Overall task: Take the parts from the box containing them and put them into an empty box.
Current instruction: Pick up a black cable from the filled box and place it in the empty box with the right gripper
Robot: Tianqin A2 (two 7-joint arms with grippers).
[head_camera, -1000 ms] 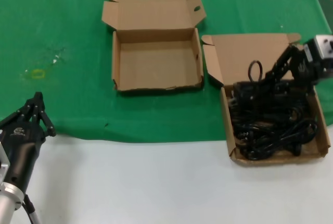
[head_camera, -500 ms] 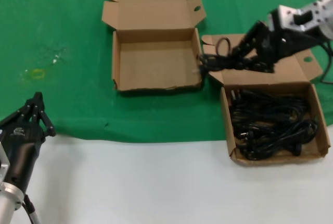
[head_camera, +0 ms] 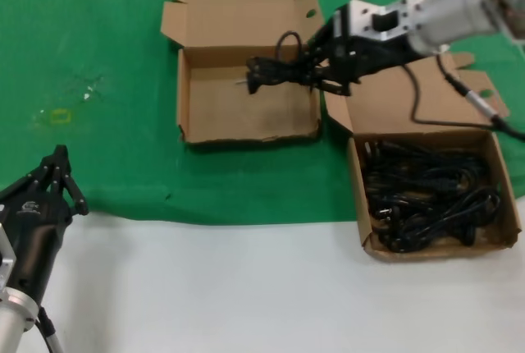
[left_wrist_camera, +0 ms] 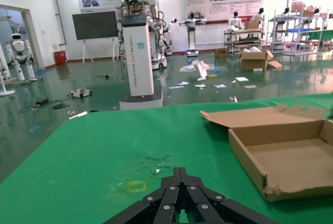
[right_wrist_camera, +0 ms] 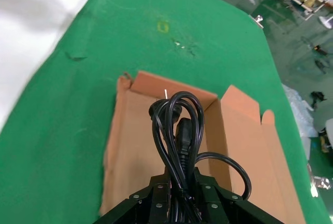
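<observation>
**Right pincer with a cord bundle above the empty box**

Right pincer (head_camera: 308, 70) closed around one bundle of black power cord (head_camera: 275, 67), held in the air over the right rear part of the empty box (head_camera: 246, 94). In the right wrist view, cord (right_wrist_camera: 177, 130) clamped between the black fingers (right_wrist_camera: 158, 195), with its loops and one plug end hanging out in front, above the brown floor of the empty box (right_wrist_camera: 130, 151). Nothing yet lying inside this box. Just beside it, to the right and nearer to the robot, the box containing the parts (head_camera: 509, 205), lid folded back, with the remaining cords (head_camera: 426, 197) in a black tangled heap inside. Empty box resting on the green cloth (head_camera: 90, 57) that covers the far part of the desk (head_camera: 246, 287), the other box only partly on it. Left pincer (head_camera: 56, 174) parked low at the near left edge of the desk, fingertips together, holding nothing, well apart from the boxes
</observation>
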